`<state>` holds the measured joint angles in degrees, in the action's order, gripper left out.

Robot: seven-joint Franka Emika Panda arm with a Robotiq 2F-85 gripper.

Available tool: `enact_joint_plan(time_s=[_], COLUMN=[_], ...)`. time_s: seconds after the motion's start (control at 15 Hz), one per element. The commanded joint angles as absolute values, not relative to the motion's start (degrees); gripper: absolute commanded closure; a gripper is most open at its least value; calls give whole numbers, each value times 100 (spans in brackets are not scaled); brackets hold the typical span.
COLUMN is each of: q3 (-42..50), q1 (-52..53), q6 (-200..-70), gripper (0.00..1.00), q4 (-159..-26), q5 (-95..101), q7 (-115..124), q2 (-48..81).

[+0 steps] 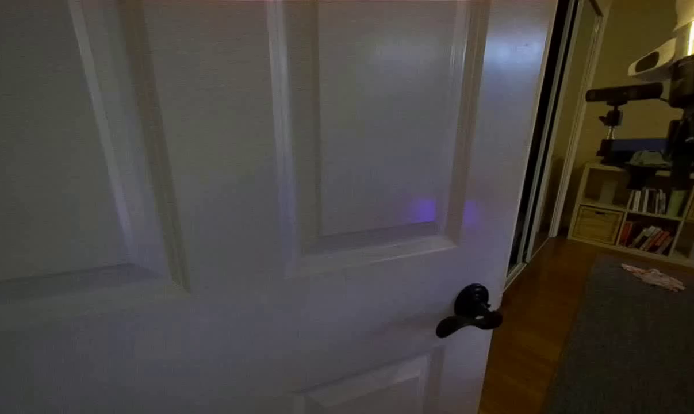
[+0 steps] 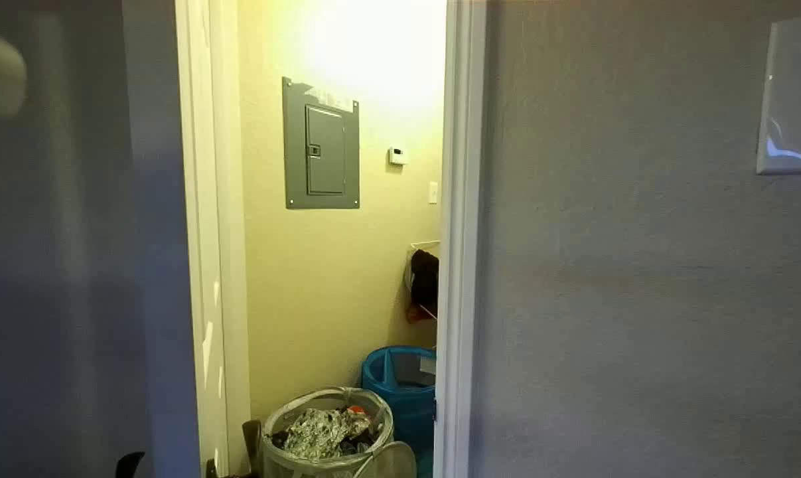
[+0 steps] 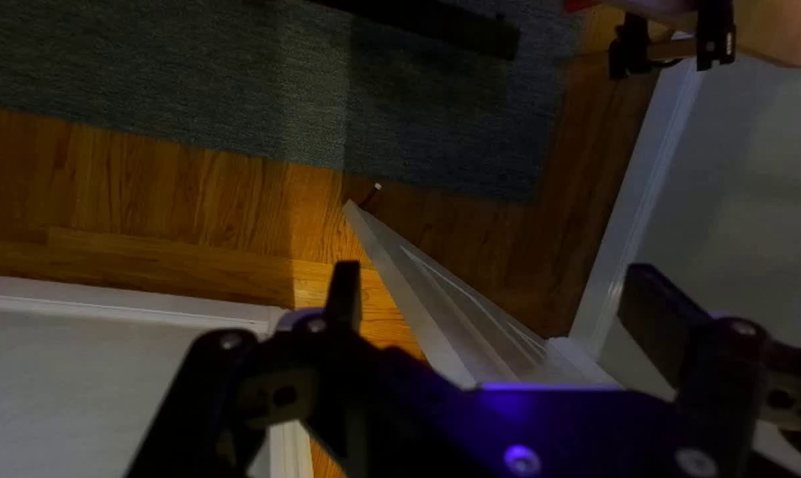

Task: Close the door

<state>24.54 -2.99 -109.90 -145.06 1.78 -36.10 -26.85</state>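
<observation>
— Where does the tall white panelled door (image 1: 232, 190) stand?
— Ajar, its free edge swung away from the white-painted door frame (image 2: 463, 265). I'd judge this the approach: the next move calls for a steady push on its face near that edge, towards the frame.
— And the black two-fingered pincer (image 3: 493, 285)?
— Fingers (image 3: 345, 292) spread, gripping nothing. In an exterior view the white robot arm (image 1: 691, 37) hangs pincer-down at the right border; it's dim, so I can't judge contact.
</observation>
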Motion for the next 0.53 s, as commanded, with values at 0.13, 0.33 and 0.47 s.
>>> enact_joint_plan(time_s=[0.13,0.33,0.47], q3=[2255,2255,2115], q1=[-511,-511,-549], q6=[-10975,-10975,-11131], gripper=[0,0,0], q4=[-14496,-14496,-14542], q5=[81,81,70], q7=[-3694,-3694,-3433], q2=[-2642,-2642,-2646])
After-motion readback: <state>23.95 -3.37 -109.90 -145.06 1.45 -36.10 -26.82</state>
